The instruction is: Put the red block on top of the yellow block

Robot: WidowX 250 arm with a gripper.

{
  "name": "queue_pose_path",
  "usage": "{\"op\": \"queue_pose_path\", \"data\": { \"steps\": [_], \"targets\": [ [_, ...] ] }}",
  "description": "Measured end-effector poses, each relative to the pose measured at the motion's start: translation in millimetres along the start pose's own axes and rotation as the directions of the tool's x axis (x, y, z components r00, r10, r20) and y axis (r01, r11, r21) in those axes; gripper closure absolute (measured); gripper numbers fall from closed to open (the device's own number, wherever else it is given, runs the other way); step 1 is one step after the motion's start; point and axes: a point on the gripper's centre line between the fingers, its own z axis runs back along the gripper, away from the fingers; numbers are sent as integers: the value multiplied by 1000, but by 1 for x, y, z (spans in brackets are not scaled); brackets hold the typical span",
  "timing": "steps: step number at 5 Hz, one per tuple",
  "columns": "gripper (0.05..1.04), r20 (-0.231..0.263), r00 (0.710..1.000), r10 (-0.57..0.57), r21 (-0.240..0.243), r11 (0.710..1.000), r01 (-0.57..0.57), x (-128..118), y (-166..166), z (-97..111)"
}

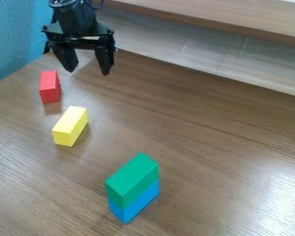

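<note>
Our black arm [75, 17] hangs in from the top edge, left of centre; our gripper [88, 73] points downward at its end; we hold its two fingers [65, 56] open, tapered tips well apart.

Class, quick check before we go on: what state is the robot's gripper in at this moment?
Gripper: open, fingers spread apart, holding nothing, above the table near the red block.
</note>
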Motion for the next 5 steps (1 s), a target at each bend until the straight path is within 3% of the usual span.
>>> {"op": "queue_pose_path", "data": {
  "steps": [1, 3, 5],
  "targets": [
    [83, -35, 999, 11, -1, 1000, -11, -5, 1, -10],
    [83, -81, 979, 186, 34, 982, -184, -7, 30, -21],
    [83, -73, 931, 357, 82, 933, -351, 11, 70, -32]
  ]
}}
